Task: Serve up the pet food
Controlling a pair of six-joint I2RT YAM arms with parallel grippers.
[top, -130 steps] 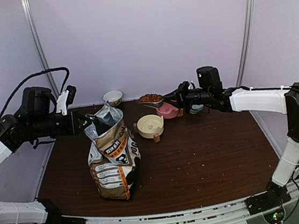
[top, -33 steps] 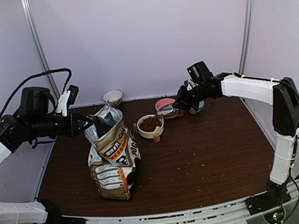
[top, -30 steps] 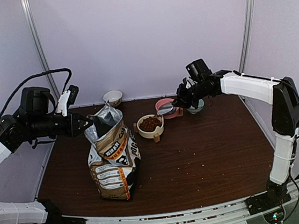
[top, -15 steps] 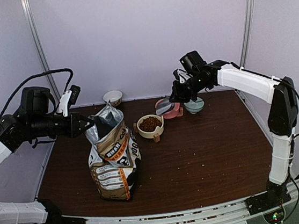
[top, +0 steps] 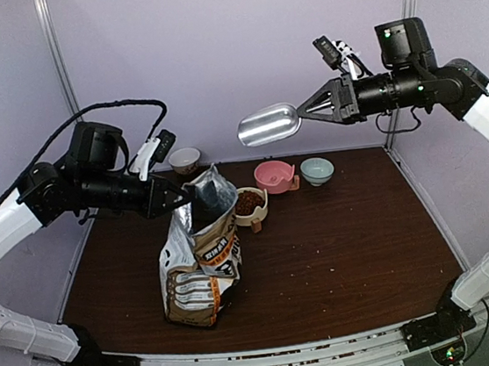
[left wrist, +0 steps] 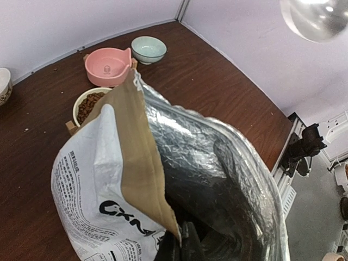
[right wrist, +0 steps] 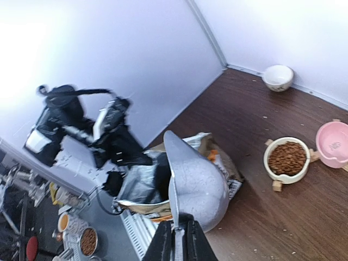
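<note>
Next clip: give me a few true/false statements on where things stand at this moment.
The cream bowl holds pet food. True.
The pink bowl is full of kibble. False: it is empty.
The right gripper holds the scoop up in the air. True.
The bag lies flat and sealed. False: it stands open, with the left gripper pinching its rim.

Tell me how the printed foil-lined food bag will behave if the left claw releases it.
Probably floppy: the white-and-brown printed foil-lined bag leans creased, its rim pinched by the left claw. Released, its mouth would likely sag shut. Tilted as it stands, it might topple toward the cream kibble-filled bowl.
</note>
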